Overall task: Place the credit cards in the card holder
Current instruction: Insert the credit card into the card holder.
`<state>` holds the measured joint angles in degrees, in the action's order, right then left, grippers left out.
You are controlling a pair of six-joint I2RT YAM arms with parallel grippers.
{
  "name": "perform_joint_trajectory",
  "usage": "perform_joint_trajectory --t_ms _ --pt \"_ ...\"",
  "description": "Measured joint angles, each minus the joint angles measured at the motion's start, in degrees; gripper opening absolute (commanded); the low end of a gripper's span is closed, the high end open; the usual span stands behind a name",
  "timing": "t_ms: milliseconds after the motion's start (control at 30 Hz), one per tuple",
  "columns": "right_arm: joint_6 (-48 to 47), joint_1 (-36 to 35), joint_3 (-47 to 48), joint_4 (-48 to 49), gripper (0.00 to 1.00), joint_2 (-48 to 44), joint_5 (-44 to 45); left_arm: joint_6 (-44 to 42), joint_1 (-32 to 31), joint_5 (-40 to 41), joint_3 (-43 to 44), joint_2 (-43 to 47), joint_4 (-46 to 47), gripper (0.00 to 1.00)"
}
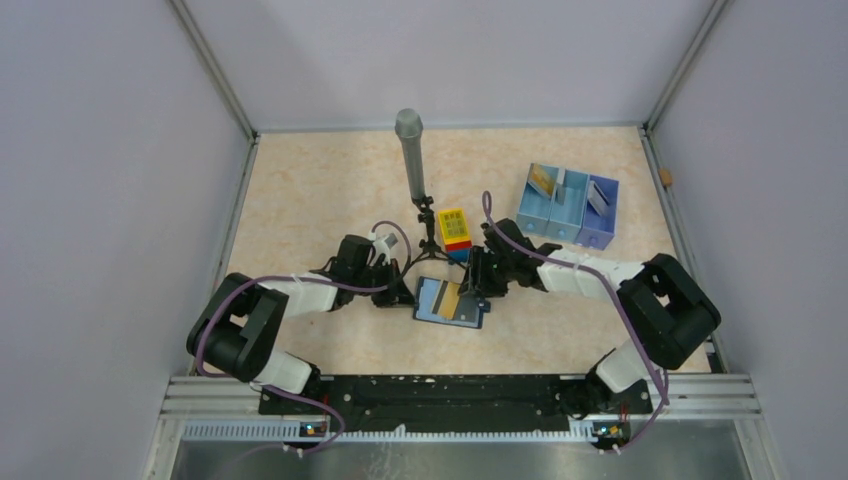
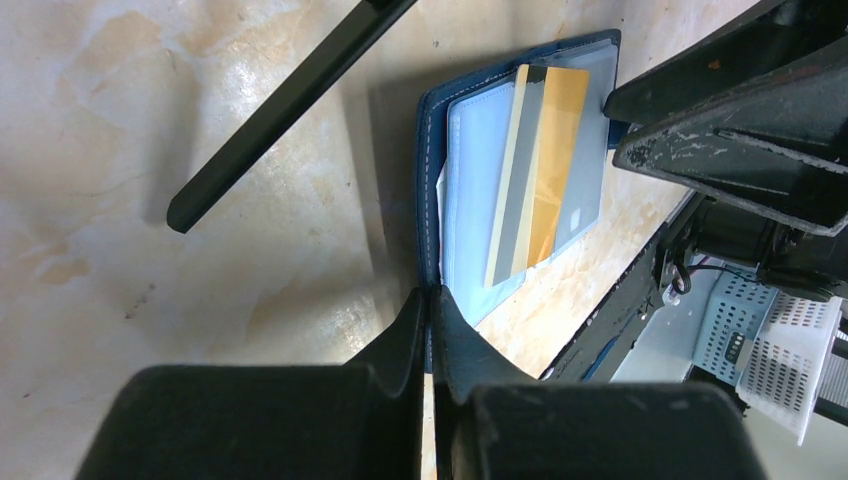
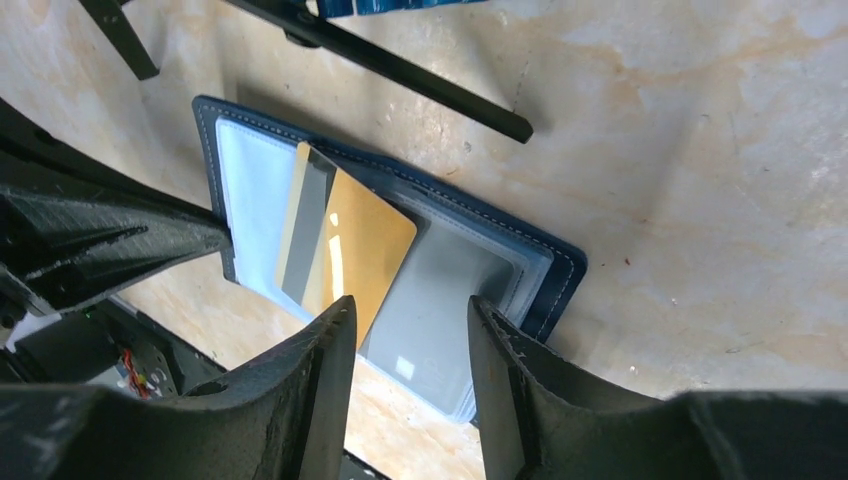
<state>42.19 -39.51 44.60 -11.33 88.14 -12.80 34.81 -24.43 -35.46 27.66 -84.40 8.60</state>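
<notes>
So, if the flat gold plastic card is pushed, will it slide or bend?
Probably slides easily: the gold plastic card lies skewed on the glossy inside of the open navy folding wallet. It looks thin yet stiff, lying flat.

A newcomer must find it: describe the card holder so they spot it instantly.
Start at the beige table, then find the yellow-topped brick block near its middle. Just nearer the arm bases lies the card holder: open, navy-edged, pale blue inside, a gold card across it.
</notes>
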Motion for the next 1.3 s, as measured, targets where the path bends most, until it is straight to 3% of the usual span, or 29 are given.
perform_joint_trajectory --t_ms 633,900,1300 --pt "4.96 -2.01 -0.11 9.64 0.26 4.37 2.84 -0.24 0.00 0.07 0.00 0.00 -0.37 0.00" --pt "3.91 -2.45 3.02 7.54 0.11 6.97 4.44 -0.28 0.02 0.33 0.00 0.00 -1.25 0.00" --pt "5.73 -2.75 0.37 10.88 0.05 6.16 5.44 0.02 0.00 2.19 -0.02 0.00 -1.27 0.00"
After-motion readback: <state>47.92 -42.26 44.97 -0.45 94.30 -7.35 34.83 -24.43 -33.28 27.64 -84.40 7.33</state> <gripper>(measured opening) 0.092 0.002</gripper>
